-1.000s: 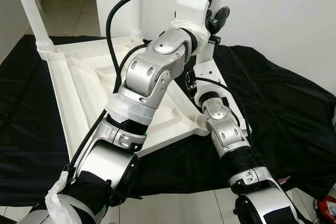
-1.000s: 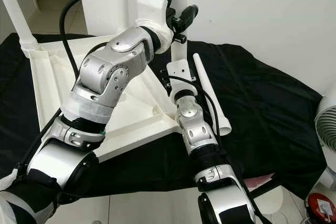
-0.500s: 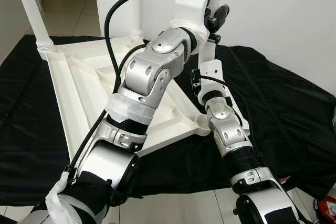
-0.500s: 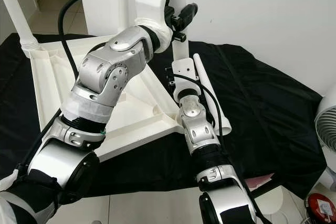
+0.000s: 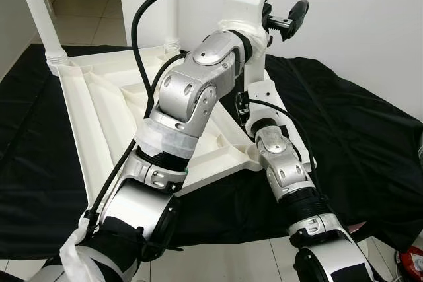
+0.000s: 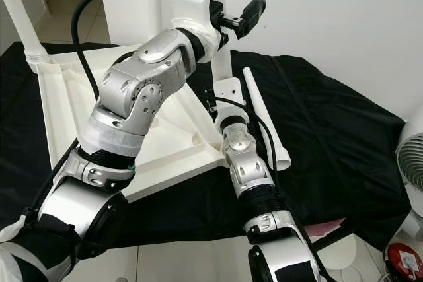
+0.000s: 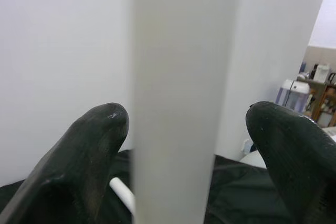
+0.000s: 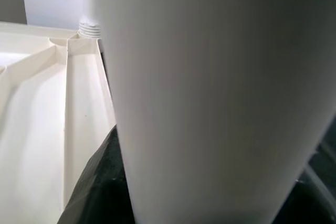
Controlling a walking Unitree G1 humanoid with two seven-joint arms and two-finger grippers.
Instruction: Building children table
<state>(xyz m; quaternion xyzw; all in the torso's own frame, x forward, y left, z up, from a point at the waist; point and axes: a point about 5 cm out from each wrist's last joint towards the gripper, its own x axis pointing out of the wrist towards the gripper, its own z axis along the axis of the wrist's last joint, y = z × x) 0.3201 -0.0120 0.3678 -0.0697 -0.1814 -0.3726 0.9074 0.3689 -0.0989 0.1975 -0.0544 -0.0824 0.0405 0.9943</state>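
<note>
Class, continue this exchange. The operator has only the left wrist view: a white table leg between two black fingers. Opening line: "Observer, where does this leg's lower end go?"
Observer: The table leg stands upright over the upturned tabletop's near right corner; the right arm hides its foot.
Operator: Is anything else on it?
Observer: The right gripper is on it, below the left gripper.
Operator: Are other legs fitted?
Observer: A fitted leg stands in the far left corner.
</note>
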